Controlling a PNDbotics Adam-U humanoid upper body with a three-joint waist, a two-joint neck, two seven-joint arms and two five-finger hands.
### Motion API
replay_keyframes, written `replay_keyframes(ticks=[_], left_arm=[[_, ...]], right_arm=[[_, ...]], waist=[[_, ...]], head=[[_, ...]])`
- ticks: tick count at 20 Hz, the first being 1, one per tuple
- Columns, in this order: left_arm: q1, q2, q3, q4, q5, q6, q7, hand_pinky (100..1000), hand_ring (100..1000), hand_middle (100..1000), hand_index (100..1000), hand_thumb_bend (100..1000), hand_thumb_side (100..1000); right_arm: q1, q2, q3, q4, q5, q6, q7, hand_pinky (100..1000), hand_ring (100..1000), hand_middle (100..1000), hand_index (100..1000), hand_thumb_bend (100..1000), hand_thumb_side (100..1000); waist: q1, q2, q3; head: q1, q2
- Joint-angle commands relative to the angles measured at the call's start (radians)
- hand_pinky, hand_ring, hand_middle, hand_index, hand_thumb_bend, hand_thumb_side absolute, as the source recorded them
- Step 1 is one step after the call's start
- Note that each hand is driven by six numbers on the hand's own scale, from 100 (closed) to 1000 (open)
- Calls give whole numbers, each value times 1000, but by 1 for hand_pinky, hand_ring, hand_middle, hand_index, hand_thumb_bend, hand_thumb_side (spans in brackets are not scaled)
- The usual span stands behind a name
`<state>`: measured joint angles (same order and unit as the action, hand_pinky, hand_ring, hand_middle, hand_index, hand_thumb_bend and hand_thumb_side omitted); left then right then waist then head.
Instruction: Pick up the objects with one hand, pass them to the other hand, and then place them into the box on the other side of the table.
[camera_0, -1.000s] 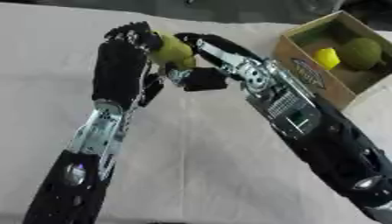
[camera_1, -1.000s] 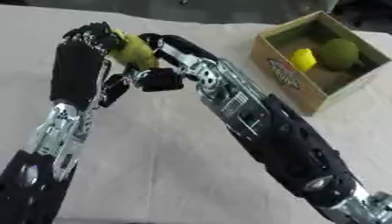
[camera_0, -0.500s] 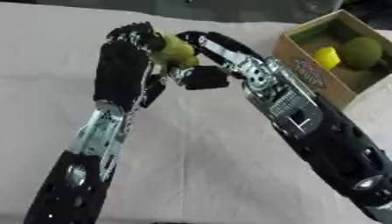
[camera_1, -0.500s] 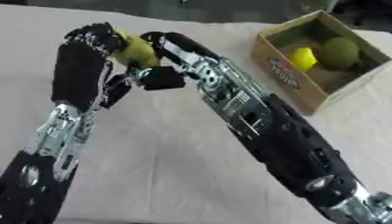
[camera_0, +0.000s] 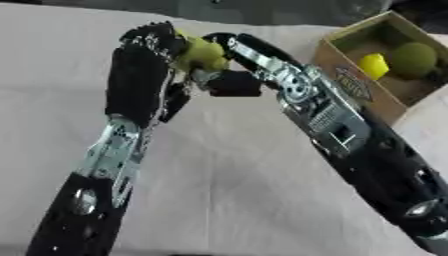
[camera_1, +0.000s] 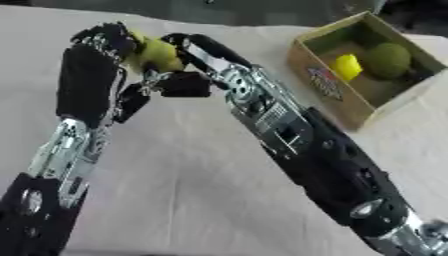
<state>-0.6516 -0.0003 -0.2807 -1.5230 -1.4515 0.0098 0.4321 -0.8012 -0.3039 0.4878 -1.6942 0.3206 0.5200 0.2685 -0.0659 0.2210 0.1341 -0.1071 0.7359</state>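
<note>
Yellow-green roundish fruit (camera_0: 201, 54), matte and a bit lumpy, sits up in the air over the far left part of the counter (camera_0: 227, 190), squeezed between both hands. The left hand (camera_0: 140, 75), black and sort of scaly-looking, has its fingers (camera_0: 157, 37) curled over the fruit's left and top side. The right hand (camera_0: 229, 80) comes in from the other side with its fingers wrapped along the fruit's right edge and underneath, so both are holding it at once. Arms are black with shiny silver metal joints.

The counter is covered in a pale, soft-looking cloth with a few creases. Over on the far right there's a brown cardboard box (camera_0: 337, 65) with a printed label on its side, open top, holding a dark green round fruit (camera_0: 411, 59) and a small bright yellow object (camera_0: 374, 65) just beside it.

Compared with a second ago, pretty much nothing has changed: same two-handed clasp, fruit in the same spot, box contents untouched.
</note>
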Motion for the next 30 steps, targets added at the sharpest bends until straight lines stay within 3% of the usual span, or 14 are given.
replay_keyframes(ticks=[1,6,9,12,15,26,30], left_arm=[[-24,-13,-23,-42,15,-11,18,454,477,425,482,257,100],[-24,-13,-22,-35,21,-12,27,466,486,441,506,343,100],[-23,-13,-21,-31,22,-7,29,493,512,479,551,449,100],[-23,-13,-20,-31,23,-3,32,502,523,500,578,471,100],[-22,-12,-18,-27,13,3,26,558,581,576,665,633,100],[-17,-12,-11,-14,-29,29,-5,629,659,674,768,896,100],[-15,-12,-7,-10,-50,39,-24,637,670,688,786,954,128]], right_arm=[[-14,-5,7,-5,-26,-2,-13,990,711,503,728,100,505],[-15,-9,9,-8,-58,-6,-19,986,692,485,710,100,516],[-16,-10,10,-8,-65,-6,-15,984,678,464,690,100,528],[-16,-11,10,-10,-75,-3,-10,983,669,449,675,100,533],[-15,-14,8,-13,-84,1,-6,981,662,440,668,100,530],[-12,-21,-4,-26,-105,12,-13,983,655,429,659,100,519],[-10,-27,-11,-35,-115,18,-19,984,655,427,659,100,522]], waist=[[4,-15,-1],[5,-16,0],[5,-17,1],[5,-17,1],[5,-17,0],[7,-16,-4],[8,-15,-6]], head=[[2,-6],[2,-7],[2,-9],[2,-10],[3,-11],[5,-14],[7,-16]])
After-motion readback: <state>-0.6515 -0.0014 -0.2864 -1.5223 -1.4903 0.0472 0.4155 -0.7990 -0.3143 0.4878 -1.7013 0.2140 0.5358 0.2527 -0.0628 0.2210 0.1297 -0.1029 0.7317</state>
